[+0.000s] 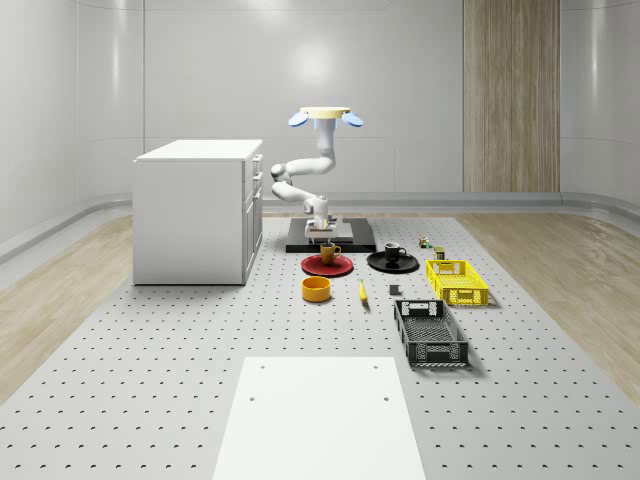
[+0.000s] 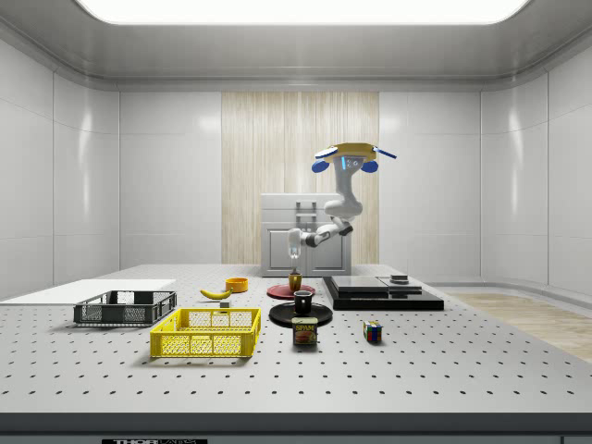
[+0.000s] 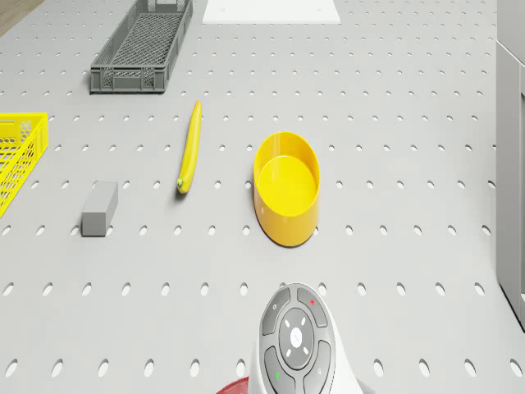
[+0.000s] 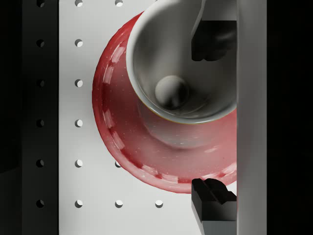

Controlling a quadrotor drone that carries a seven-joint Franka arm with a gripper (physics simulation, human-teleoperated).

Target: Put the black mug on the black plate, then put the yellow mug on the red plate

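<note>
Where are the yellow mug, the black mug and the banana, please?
yellow mug (image 1: 329, 252), whole-scene view, its side wall.
black mug (image 1: 392, 252), whole-scene view, its body.
banana (image 3: 190, 148), drone view, mid-length.

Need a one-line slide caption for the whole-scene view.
Drone hovers behind the plates, gripper above yellow mug on red plate; black mug on black plate.

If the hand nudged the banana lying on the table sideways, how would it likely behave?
The banana is long, thin and curved, lying flat, so it would probably pivot or rock rather than slide straight. Its smooth skin on the perforated table suggests little grip. It looks light for its length.
</note>
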